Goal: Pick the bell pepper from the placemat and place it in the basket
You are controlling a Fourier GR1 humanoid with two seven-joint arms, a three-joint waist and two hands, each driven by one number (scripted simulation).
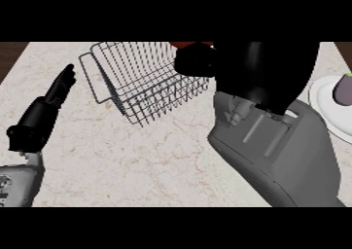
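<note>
Head view: the basket holds nothing we can see, so the placing is not yet done. The right hand sits at the basket's far right corner as a dark lump; whether it grips anything we cannot tell. A reddish sliver just beyond it may be the bell pepper, unconfirmed. Left of the basket, the left hand rests, fingers straight and together. Right of the basket: one plate, one eggplant. One basket, two hands.

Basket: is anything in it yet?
Empty where visible: only counter shows through the basket wires. The right hand covers its right corner; cannot tell there.
</note>
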